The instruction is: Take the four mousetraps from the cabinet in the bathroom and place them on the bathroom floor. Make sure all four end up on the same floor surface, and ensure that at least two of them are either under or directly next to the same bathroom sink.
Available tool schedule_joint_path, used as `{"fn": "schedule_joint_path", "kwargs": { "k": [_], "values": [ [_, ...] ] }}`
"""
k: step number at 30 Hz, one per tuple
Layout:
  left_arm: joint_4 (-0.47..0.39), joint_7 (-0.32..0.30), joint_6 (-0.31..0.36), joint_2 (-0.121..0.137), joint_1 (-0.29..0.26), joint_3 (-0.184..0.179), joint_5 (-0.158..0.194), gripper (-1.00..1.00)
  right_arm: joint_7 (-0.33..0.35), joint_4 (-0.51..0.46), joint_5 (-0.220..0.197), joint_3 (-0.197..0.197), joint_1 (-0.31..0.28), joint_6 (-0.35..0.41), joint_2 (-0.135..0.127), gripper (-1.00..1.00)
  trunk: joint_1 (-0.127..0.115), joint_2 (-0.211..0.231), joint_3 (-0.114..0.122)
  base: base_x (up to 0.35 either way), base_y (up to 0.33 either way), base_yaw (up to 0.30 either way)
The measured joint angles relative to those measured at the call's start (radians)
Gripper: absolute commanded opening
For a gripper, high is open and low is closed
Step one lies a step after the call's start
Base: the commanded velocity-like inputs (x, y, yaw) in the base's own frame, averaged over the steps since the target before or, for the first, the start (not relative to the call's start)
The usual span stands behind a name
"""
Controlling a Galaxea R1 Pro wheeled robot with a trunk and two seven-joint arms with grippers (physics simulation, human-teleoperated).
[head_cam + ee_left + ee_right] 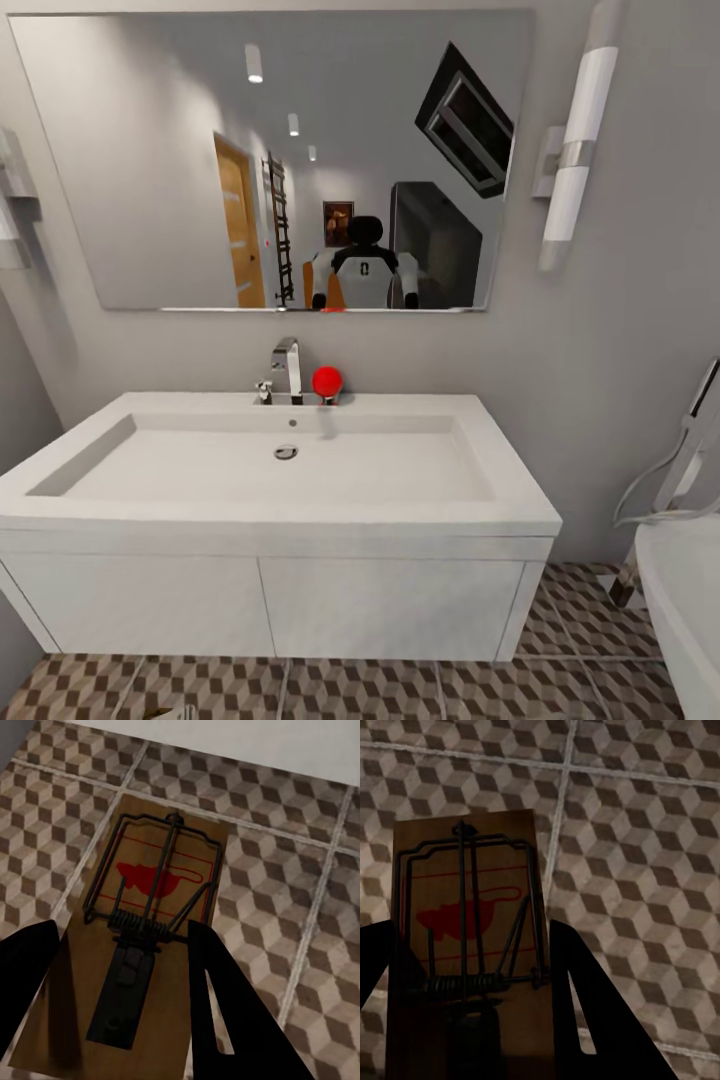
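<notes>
In the left wrist view my left gripper [124,934] is shut on a mousetrap [161,874], a brown wooden board with a red mouse print and a dark wire spring. It hangs over the cube-patterned bathroom floor [300,892]. My right gripper [471,930] is shut on a second mousetrap [465,911] of the same kind, also above the tiles [645,870]. The head view faces the bathroom sink [100,500], a wide white basin with a chrome faucet [286,370] on a white vanity [380,605]. The cabinet is in view.
A red ball-shaped item [327,381] stands beside the faucet. A large mirror [160,160] hangs above the basin and reflects the robot. A white tub [690,590] with a shower hose stands at the right. Patterned floor [400,690] runs along the vanity's foot.
</notes>
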Motion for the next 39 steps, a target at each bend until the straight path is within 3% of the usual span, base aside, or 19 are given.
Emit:
{"fn": "schedule_joint_path", "kwargs": {
  "k": [3,6,10,15,28,31,35,39],
  "values": [
    [0.0,0.0,0.0,0.0,0.0,0.0,0.0,-1.0,0.006,0.0,-0.016,-0.002,0.0,-0.001,-0.012,-1.0,0.012,-0.021,-0.009,0.0,0.0,0.0],
    [0.0,0.001,0.0,0.0,0.0,0.0,0.0,-1.0,0.054,0.0,-0.077,-0.002,0.0,-0.026,-0.044,-1.0,0.023,-0.042,-0.019,0.0,0.0,0.0],
    [0.0,0.001,0.0,0.0,0.0,0.0,0.0,-1.0,0.111,0.001,-0.139,-0.002,0.0,-0.148,-0.067,-1.0,0.038,-0.07,-0.031,0.0,0.0,0.0],
    [0.0,0.001,0.0,0.0,0.0,0.0,-0.001,-1.0,0.133,0.001,-0.15,-0.001,0.0,-0.193,-0.071,-1.0,0.058,-0.105,-0.047,0.0,0.0,0.0],
    [0.0,0.001,0.0,0.001,0.0,0.0,-0.001,-1.0,0.14,0.004,-0.153,-0.001,0.016,-0.19,-0.077,-1.0,0.107,-0.196,-0.088,0.0,0.0,0.0],
    [0.0,0.001,0.0,0.001,0.0,0.0,-0.001,-1.0,0.214,0.004,-0.157,-0.002,0.02,-0.19,-0.096,-1.0,0.119,-0.217,-0.097,0.0,0.0,0.0],
    [0.0,0.001,0.0,0.0,0.0,0.0,0.0,-1.0,0.278,0.004,-0.219,-0.003,0.021,-0.191,-0.121,-1.0,0.134,-0.245,-0.11,0.0,0.0,0.0],
    [0.0,0.001,0.0,0.0,0.0,0.0,0.0,-1.0,0.284,0.003,-0.248,-0.002,0.021,-0.191,-0.123,-1.0,0.15,-0.273,-0.122,0.0,0.0,0.0]
  ]
}}
